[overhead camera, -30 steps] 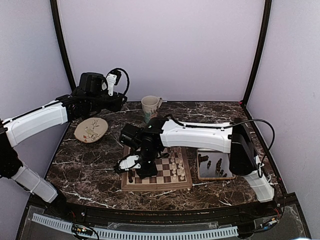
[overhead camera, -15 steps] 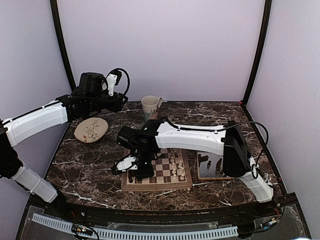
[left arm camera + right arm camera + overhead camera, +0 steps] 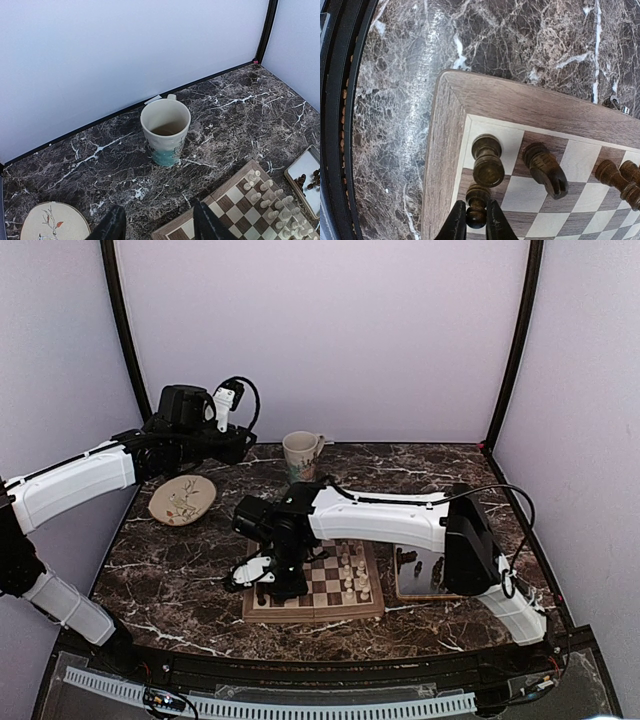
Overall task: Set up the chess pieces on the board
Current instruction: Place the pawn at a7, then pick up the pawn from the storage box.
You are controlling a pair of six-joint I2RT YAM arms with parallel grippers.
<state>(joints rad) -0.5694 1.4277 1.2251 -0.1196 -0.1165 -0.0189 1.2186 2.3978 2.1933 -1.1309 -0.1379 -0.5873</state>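
The chessboard point(image 3: 330, 602) lies at the table's middle front. It also shows in the right wrist view point(image 3: 485, 95) and the left wrist view point(image 3: 240, 200). My right gripper point(image 3: 476, 222) is opening around a dark brown pawn point(image 3: 477, 205) standing on a dark square at the board's left edge point(image 3: 262, 590). A dark rook point(image 3: 487, 161) and knight point(image 3: 546, 169) stand beside it, with more dark pieces point(image 3: 620, 182) to the right. Cream-white chessmen point(image 3: 352, 575) stand on the board's right side. My left gripper point(image 3: 157, 225) is open, high above the table's back left.
A metal tray point(image 3: 455, 592) with loose dark pieces point(image 3: 438, 572) lies right of the board. A mug point(image 3: 300, 453) stands at the back middle, also in the left wrist view point(image 3: 165, 127). A decorated plate point(image 3: 182, 500) lies at the left.
My right gripper has shifted slightly left and down over the board's left edge with the pawn. The left arm has not moved.
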